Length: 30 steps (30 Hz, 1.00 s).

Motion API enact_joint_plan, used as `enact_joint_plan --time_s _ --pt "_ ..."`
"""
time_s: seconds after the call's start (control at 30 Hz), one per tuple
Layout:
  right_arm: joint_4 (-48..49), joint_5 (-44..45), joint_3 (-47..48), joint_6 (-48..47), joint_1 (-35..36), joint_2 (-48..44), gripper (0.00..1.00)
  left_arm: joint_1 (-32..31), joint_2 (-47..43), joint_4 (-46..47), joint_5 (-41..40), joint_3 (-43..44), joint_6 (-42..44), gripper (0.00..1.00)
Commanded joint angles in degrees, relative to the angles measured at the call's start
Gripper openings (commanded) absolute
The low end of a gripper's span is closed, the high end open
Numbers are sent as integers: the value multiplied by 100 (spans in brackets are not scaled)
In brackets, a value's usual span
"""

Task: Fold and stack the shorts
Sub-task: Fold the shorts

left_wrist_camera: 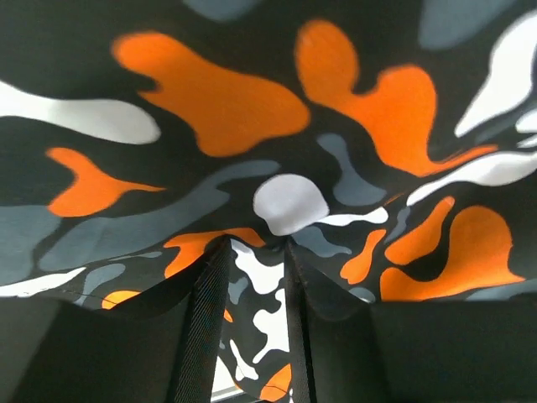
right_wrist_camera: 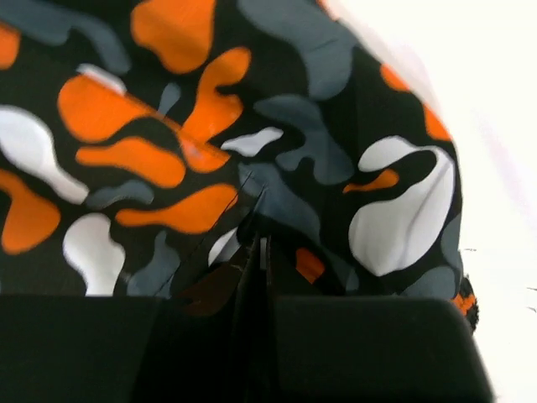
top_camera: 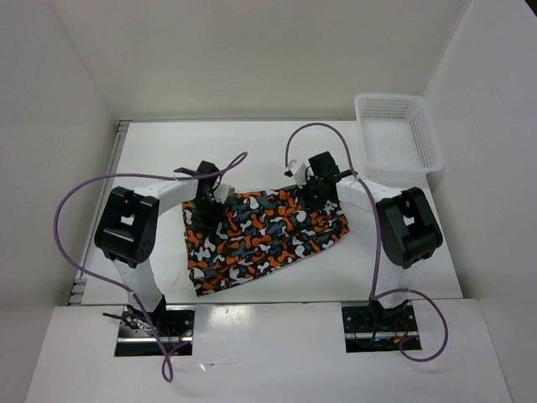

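Note:
The shorts (top_camera: 268,235), printed in orange, black, white and grey blobs, lie spread on the white table (top_camera: 252,151) between the two arms. My left gripper (top_camera: 205,210) is down at their far left corner. In the left wrist view its fingers (left_wrist_camera: 256,243) stand apart, tips against the cloth (left_wrist_camera: 218,101), with more cloth showing through the gap. My right gripper (top_camera: 312,195) is at the far right corner. In the right wrist view its jaws (right_wrist_camera: 262,239) are pressed together on a fold of the shorts (right_wrist_camera: 185,126).
A white plastic mesh basket (top_camera: 398,130) stands at the table's far right corner. Purple cables loop from both arms over the table. White walls close in the left, back and right sides.

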Motion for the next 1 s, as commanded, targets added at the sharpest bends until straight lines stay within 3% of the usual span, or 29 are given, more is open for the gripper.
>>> enact_joint_plan --time_s 0.0,0.1,0.3,0.4,0.5,0.63,0.77,0.8,0.97 --pt "709 311 284 703 81 218 9 246 539 593 -320 362 30 40" --pt "587 521 741 1107 81 805 6 536 1066 646 -530 739 30 40" --pt "972 1347 1865 1529 81 1703 2 923 1911 699 -812 2444 30 40" --pt "973 1401 2673 1530 81 1933 2 923 2114 620 -812 3417 30 40" --pt "911 1261 3254 1530 81 1934 2 923 1993 444 -751 3860 30 42" --pt "552 954 3265 1398 81 1197 12 1029 1212 392 -488 3564 30 50" --pt "-36 330 2694 1066 29 370 22 1283 123 208 -250 2370 30 51" --pt "-212 24 2388 882 -32 230 29 1362 -37 207 -189 1828 30 51" --pt "-1012 -295 1578 -349 -33 -456 45 1714 -600 154 -109 838 30 51"
